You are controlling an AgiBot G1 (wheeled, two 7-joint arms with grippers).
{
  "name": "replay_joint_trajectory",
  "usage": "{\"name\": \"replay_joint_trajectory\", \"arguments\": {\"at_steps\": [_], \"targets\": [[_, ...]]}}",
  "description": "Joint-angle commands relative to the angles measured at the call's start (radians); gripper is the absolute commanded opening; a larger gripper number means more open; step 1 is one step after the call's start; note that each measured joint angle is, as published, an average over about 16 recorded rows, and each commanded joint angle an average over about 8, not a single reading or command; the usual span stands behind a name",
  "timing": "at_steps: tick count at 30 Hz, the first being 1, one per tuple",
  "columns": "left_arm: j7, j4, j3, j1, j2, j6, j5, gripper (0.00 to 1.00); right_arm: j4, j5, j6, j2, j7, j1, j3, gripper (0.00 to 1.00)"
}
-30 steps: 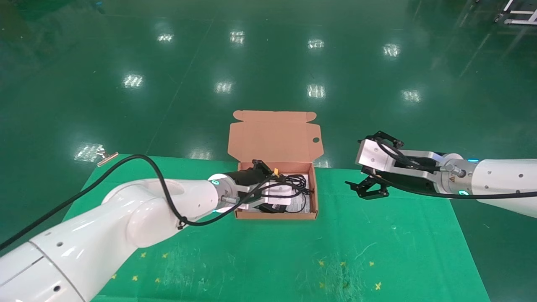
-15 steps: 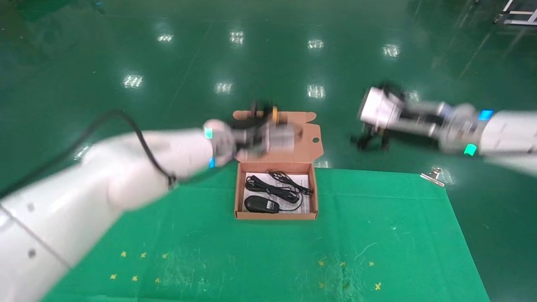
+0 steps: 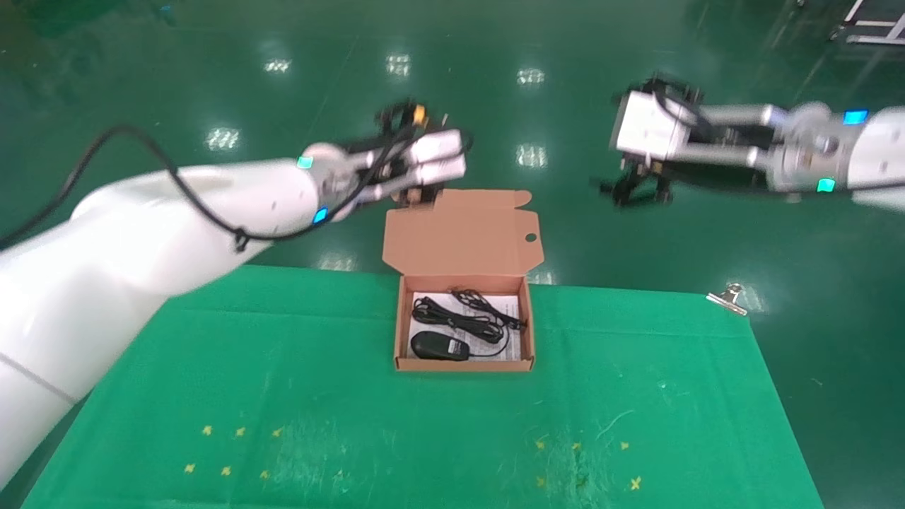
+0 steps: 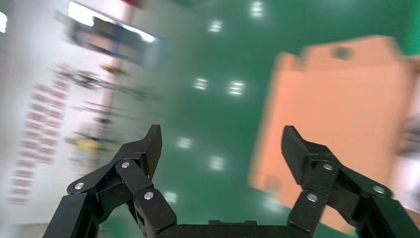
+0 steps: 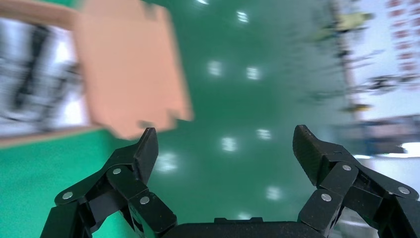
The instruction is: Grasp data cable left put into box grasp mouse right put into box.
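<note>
The box [image 3: 463,365] stands open on the green cloth, its lid [image 3: 463,233] raised at the back. Inside, on a white sheet, the black mouse [image 3: 438,346] lies near the front wall and the looped data cable [image 3: 442,314] lies just behind it. My left gripper [image 3: 416,195] hangs high beyond the lid's top left corner, open and empty [image 4: 221,134], with the lid [image 4: 346,114] to one side. My right gripper [image 3: 640,188] is raised off to the box's right over the floor, also open and empty [image 5: 225,133], with the lid [image 5: 131,69] blurred in its view.
A green cloth [image 3: 452,431] covers the table. A metal binder clip [image 3: 728,297] holds its far right corner. Shiny green floor lies beyond the table edge.
My left gripper rose from over the box to above the lid, uncovering the mouse and cable. The right arm also lifted up and away from table height.
</note>
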Motion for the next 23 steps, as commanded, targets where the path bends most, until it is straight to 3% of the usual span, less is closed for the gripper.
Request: {"name": "replay_joint_trajectory", "arguments": {"at_steps": [1,23], "targets": [[0.004,-0.015,-0.024,0.018,-0.023,0.035,-0.043,1.00,0.008,0.026,-0.024,0.007,0.004,-0.022,0.022,1.00],[0.043,-0.182,-0.288,0.222,-0.279,0.426,-0.526,1.00,0.100,0.327,-0.300,0.089,0.046,-0.263,0.277,1.00]]}}
